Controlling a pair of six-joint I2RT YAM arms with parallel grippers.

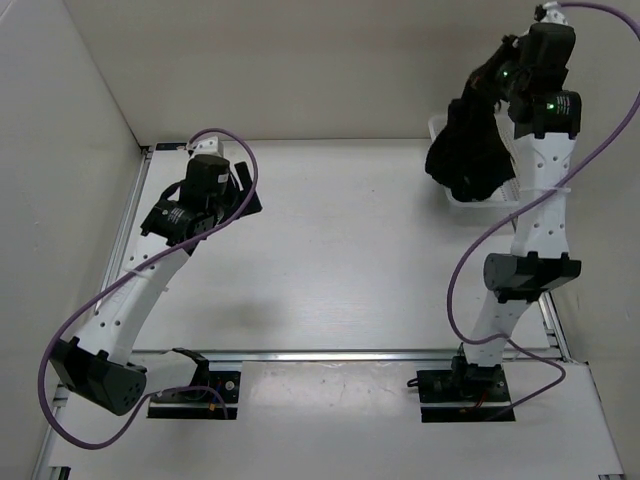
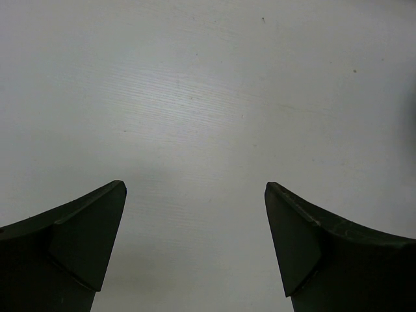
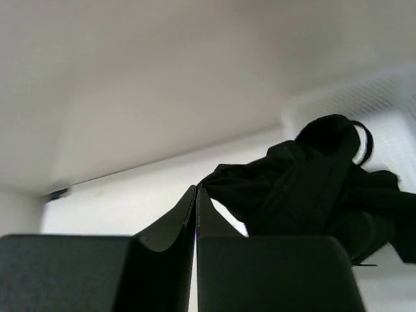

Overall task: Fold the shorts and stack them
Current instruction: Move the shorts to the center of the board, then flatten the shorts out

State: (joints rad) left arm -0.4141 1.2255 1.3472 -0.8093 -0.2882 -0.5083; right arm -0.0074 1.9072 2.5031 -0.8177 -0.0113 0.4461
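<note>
While left gripper (image 2: 195, 186) gapes wide, right gripper (image 3: 196, 188) (jaws pinched) holds shorts (image 1: 468, 150) dangling beneath.

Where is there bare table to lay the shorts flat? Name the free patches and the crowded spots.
Free: the wide middle of the table, between the open left gripper and the basket, down to the near rail. Crowded: the far right corner, where the shorts hang bunched from the shut right gripper over the basket.

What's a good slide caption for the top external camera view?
Right gripper holds the black shorts bunched above the white basket; left gripper hovers open over the table.
</note>
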